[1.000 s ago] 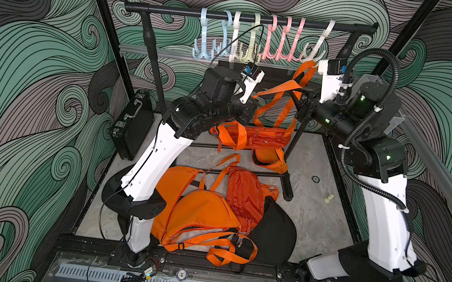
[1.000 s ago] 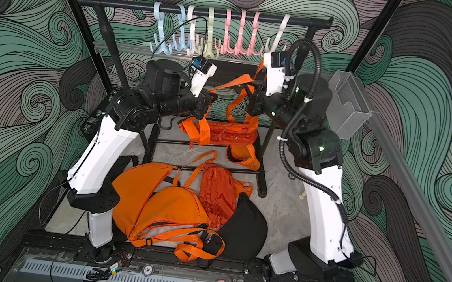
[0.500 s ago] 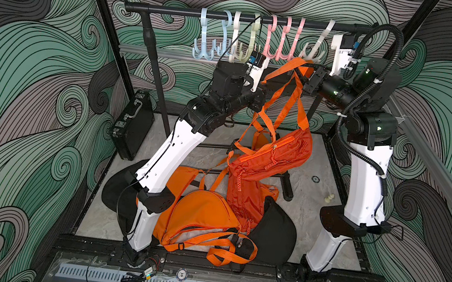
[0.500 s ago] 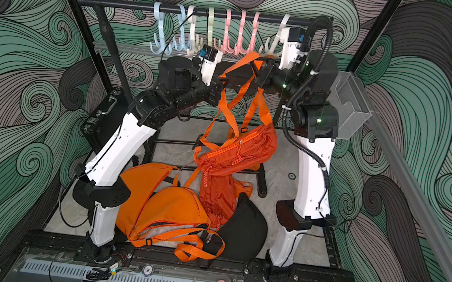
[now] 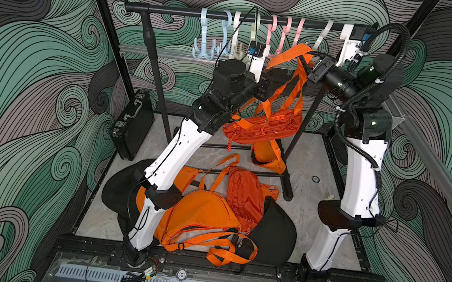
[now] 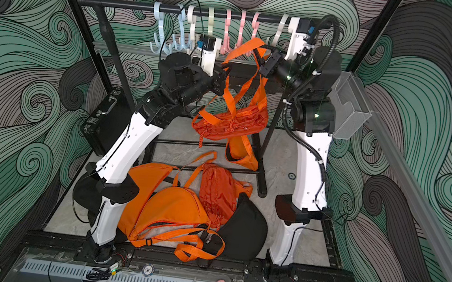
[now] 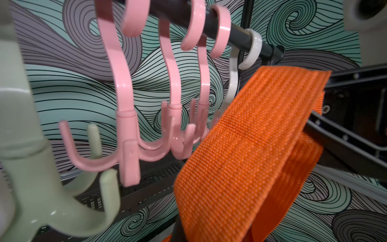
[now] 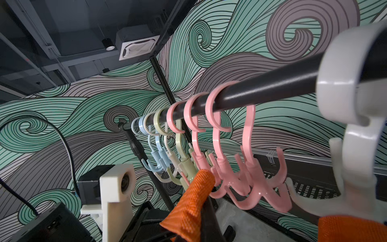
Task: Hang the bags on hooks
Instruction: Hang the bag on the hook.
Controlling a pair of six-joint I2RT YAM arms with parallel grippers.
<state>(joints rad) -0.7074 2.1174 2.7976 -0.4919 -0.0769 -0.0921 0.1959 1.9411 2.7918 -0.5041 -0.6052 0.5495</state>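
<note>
Right gripper (image 5: 304,58) pinches woven orange strap (image 5: 286,55) near curved pink hooks (image 5: 286,32)

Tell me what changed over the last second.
Both arms rose. The left gripper and right gripper, shut on the orange strap throughout, carried it up beside the pink hooks. The orange bag came up from near the floor and hangs below them. The piled bags and the rail stayed put.
</note>
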